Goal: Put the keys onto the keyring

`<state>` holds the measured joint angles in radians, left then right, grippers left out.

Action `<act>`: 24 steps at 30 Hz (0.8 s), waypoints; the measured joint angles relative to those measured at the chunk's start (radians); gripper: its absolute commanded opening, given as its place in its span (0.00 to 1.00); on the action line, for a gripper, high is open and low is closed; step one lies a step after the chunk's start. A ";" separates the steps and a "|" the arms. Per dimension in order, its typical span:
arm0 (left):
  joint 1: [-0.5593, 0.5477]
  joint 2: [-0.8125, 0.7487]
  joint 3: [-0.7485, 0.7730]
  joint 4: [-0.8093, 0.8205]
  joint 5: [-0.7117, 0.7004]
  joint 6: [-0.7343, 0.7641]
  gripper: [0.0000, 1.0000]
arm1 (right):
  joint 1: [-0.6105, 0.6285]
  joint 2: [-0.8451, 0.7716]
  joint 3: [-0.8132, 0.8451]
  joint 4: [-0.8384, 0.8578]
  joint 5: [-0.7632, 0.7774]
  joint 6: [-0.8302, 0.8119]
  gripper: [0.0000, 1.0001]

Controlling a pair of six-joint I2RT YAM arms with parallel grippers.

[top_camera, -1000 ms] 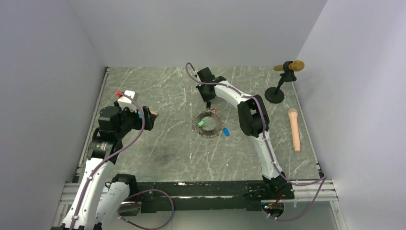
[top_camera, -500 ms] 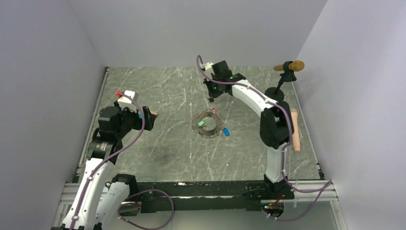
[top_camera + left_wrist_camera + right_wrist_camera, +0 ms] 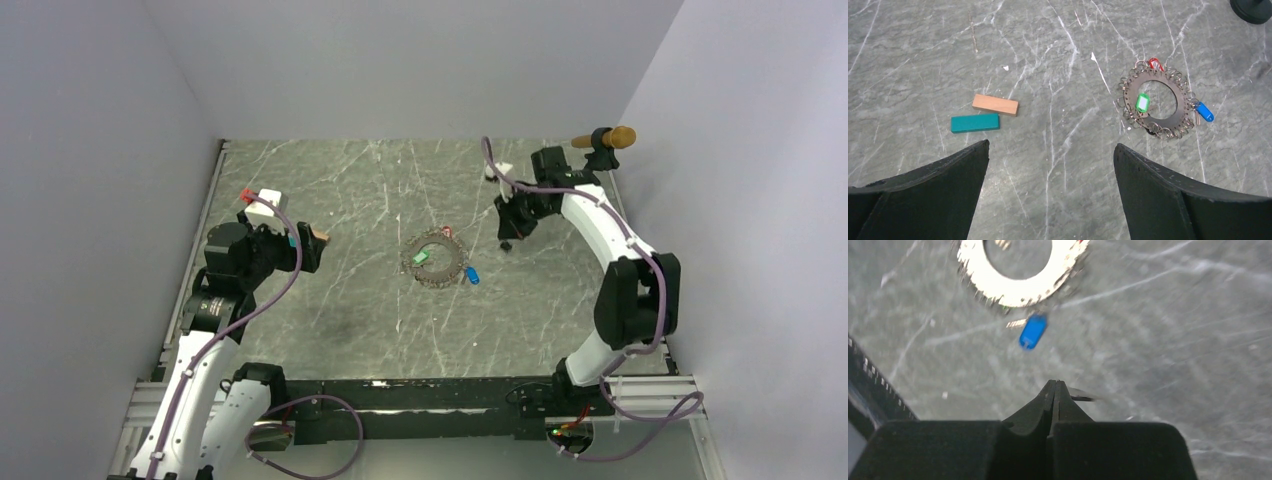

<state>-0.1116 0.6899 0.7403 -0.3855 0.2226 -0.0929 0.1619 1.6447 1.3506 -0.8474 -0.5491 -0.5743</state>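
Observation:
The keyring (image 3: 437, 275) (image 3: 1168, 80) lies flat mid-table, a dark toothed loop. A green key (image 3: 421, 257) (image 3: 1142, 103) rests on its left band. A red key (image 3: 1155, 63) sits at its far rim and a blue key (image 3: 472, 276) (image 3: 1032, 331) just off its right rim. My right gripper (image 3: 507, 240) (image 3: 1055, 382) hangs shut, to the right of the ring. A thin silvery sliver (image 3: 1083, 397) shows beside its tips, and I cannot tell whether it is held. My left gripper (image 3: 1050, 150) is wide open over bare table, well left of the ring.
A teal block (image 3: 975, 122) and a tan block (image 3: 995, 105) lie side by side ahead of the left gripper. A black round-based stand (image 3: 598, 150) holding a tan microphone stands at the back right, close to the right arm. Grey walls close in on three sides.
The right arm has swung from the keyring's far side over to the right, its gripper shut throughout. The keyring, the keys and the left arm have stayed put.

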 measured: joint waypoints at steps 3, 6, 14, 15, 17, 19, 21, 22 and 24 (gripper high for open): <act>0.000 0.001 0.000 0.000 0.000 0.000 0.98 | 0.000 -0.060 -0.094 -0.054 0.001 -0.079 0.00; 0.000 0.002 -0.001 0.001 0.001 0.000 0.98 | 0.005 -0.108 -0.225 -0.088 0.018 -0.144 0.01; 0.001 0.016 -0.002 0.005 0.009 0.000 0.98 | 0.040 -0.119 -0.346 -0.129 -0.043 -0.272 0.14; 0.001 0.016 -0.002 0.006 0.010 0.000 0.98 | 0.045 -0.126 -0.348 -0.132 -0.058 -0.283 0.19; 0.001 0.016 -0.002 0.007 0.016 0.000 0.98 | 0.050 -0.148 -0.357 -0.124 -0.070 -0.284 0.24; 0.001 0.018 -0.002 0.007 0.017 0.001 0.98 | 0.040 -0.171 -0.379 -0.085 -0.045 -0.248 0.28; 0.001 0.021 -0.002 0.007 0.020 0.002 0.98 | 0.012 -0.173 -0.397 -0.034 0.003 -0.206 0.33; 0.001 0.022 -0.002 0.007 0.021 0.002 0.98 | -0.007 -0.166 -0.398 -0.018 0.018 -0.193 0.35; 0.001 0.023 -0.002 0.007 0.025 0.002 0.98 | -0.040 -0.159 -0.398 -0.005 0.013 -0.188 0.41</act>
<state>-0.1108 0.7132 0.7383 -0.3782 0.2474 -0.0910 0.1223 1.4860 0.9524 -0.8524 -0.5362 -0.7628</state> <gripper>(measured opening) 0.985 0.336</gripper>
